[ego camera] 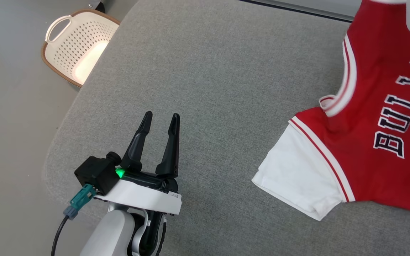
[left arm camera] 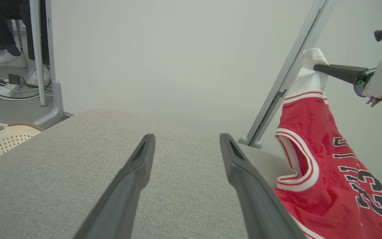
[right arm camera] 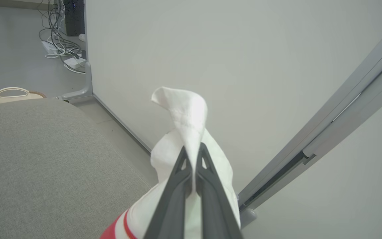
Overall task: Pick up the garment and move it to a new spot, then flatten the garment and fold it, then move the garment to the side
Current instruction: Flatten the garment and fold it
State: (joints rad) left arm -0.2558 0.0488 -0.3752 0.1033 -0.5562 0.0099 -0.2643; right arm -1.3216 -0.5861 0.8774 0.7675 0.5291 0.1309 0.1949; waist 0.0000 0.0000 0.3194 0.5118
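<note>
The garment [ego camera: 379, 117] is a red jersey with white sleeves and dark lettering. It hangs from the upper right of the head view, its lower part and one white sleeve [ego camera: 297, 177] resting on the grey table [ego camera: 208, 89]. My right gripper [right arm camera: 192, 151] is shut on the other white sleeve [right arm camera: 184, 113], holding it up; the same gripper [left arm camera: 320, 68] and the garment [left arm camera: 327, 172] appear at the right of the left wrist view. My left gripper [ego camera: 162, 119] is open over the table's left part, well left of the garment, with nothing between its fingers.
A cream perforated laundry basket [ego camera: 78, 44] stands on the floor beyond the table's far left corner. A pale partition wall [left arm camera: 177, 59] with a grey metal post [left arm camera: 284, 79] rises behind the table. Cables and a person's shoes [left arm camera: 5, 59] are on the floor.
</note>
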